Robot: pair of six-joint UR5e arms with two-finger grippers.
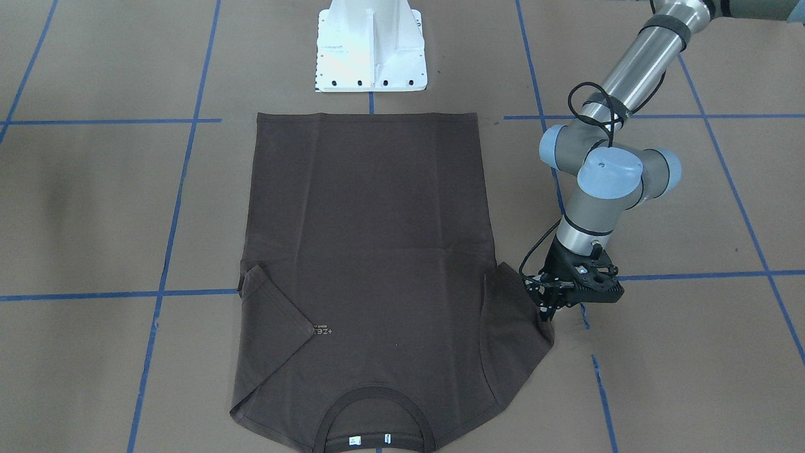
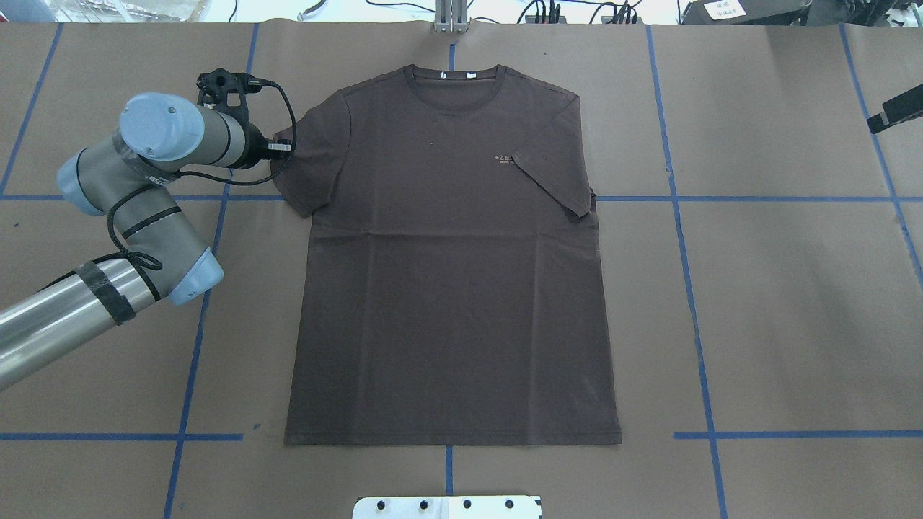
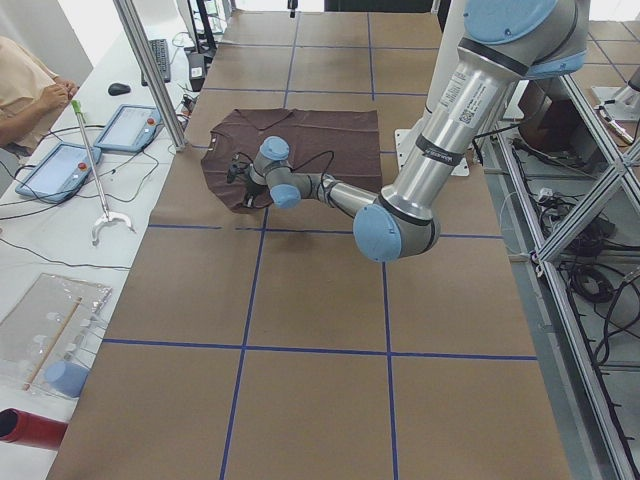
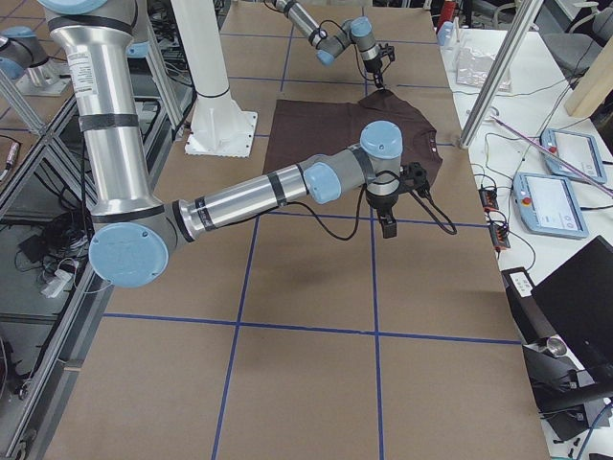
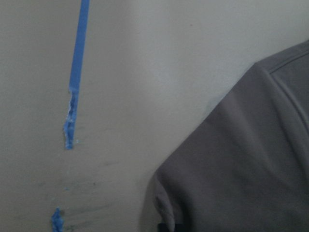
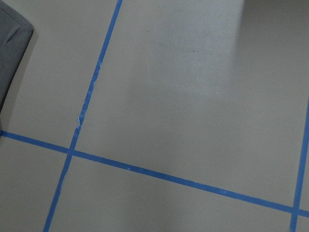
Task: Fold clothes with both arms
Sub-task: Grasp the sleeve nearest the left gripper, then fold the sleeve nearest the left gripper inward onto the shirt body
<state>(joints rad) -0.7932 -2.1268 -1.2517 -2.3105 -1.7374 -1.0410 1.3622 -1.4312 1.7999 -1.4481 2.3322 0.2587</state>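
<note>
Near left arm stretches way across the tabletop, gripper right at the brown T-shirt sleeve, near the far edge.

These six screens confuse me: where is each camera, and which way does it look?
Front-facing: across the table, looking down at the T-shirt and white pedestal; left arm, left hand.
Overhead: behind the robot, looking forward and down; left arm.
Exterior left: table's left end, looking along it; left arm near.
Exterior right: opposite end; right arm near, left arm far.
Left wrist: down onto a sleeve; arm unseen.
Right wrist: down onto blue tape; arm unseen.
Front-facing and overhead share the T-shirt, from opposite sides.
</note>
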